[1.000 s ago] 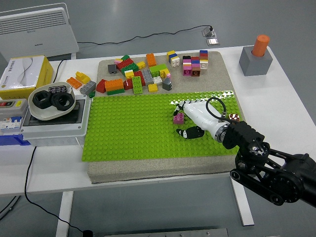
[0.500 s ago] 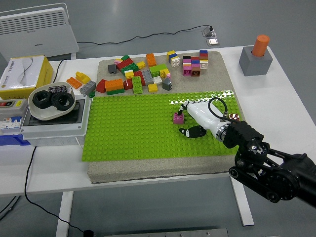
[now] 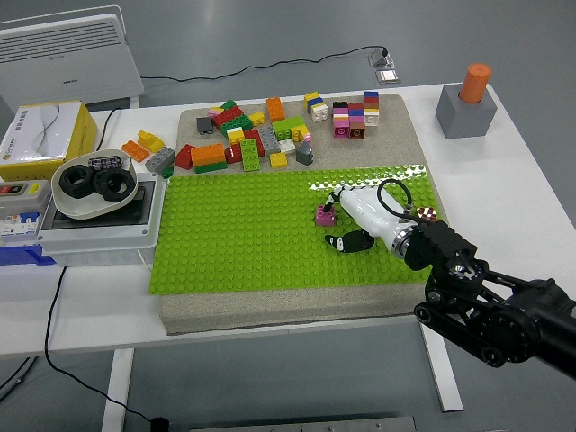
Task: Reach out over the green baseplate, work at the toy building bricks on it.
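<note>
1. The right hand (image 3: 353, 214) reaches over the green baseplate (image 3: 243, 234) from the lower right; its white palm lies low over the studs, with the fingers (image 3: 335, 200) at a small pink brick (image 3: 325, 214) standing near the middle-right of the plate.

2. Over the last second the hand has drawn back a little toward the right and settled; the pink brick has kept its place on the studs, so it seems seated and not lifted.

3. The upper fingers touch or nearly touch the brick's right side, while the dark thumb (image 3: 349, 241) lies apart on the plate just below; whether they grip the brick I cannot tell, since the palm hides the contact.

4. My reading is that the pressing step is about done and the hand is still at the pink brick; a fresh brick would come next.

5. The loose bricks (image 3: 256, 135) sit in a heap on the grey mat beyond the plate's far edge, well apart from the hand; a neat stacked block (image 3: 356, 117) stands to their right.

6. The left arm is out of view.
</note>
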Controlling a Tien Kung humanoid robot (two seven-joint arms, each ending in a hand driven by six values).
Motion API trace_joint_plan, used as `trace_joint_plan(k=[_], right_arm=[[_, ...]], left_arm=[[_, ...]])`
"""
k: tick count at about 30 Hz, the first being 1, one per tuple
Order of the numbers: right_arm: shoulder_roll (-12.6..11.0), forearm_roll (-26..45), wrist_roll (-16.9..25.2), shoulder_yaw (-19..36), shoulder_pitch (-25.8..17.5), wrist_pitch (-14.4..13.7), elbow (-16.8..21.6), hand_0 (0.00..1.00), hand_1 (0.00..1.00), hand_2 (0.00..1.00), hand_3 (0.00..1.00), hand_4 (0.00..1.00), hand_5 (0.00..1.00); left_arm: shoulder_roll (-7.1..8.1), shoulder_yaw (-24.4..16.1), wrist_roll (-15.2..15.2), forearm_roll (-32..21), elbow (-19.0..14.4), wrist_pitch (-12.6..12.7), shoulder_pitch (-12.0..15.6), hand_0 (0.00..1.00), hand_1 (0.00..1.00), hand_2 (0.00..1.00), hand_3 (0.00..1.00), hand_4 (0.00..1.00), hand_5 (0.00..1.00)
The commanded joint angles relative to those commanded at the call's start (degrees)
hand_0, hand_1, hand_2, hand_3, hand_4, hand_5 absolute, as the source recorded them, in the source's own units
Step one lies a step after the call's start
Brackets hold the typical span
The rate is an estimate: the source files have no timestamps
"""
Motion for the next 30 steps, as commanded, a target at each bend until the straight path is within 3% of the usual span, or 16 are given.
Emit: trace_joint_plan(k=[17,30], right_arm=[[-0.5,-2.1,-0.1,-0.7,0.2,0.7,-1.4,0.775,0.836,0.867,0.669,0.738,0.321],[1.0,-2.2,0.4,-1.9,1.5,0.3,-3.9,0.775,0.838,0.869,0.669,0.732,0.311]], left_arm=[[-0.05,-0.1,0.0,0.0,0.0,0.0,-0.1,0.774,0.722,0.679,0.772,0.812,0.744],[0.04,-0.1,0.0,0.2,0.0,0.0,-0.2,0.774,0.721,0.679,0.771,0.809,0.743]])
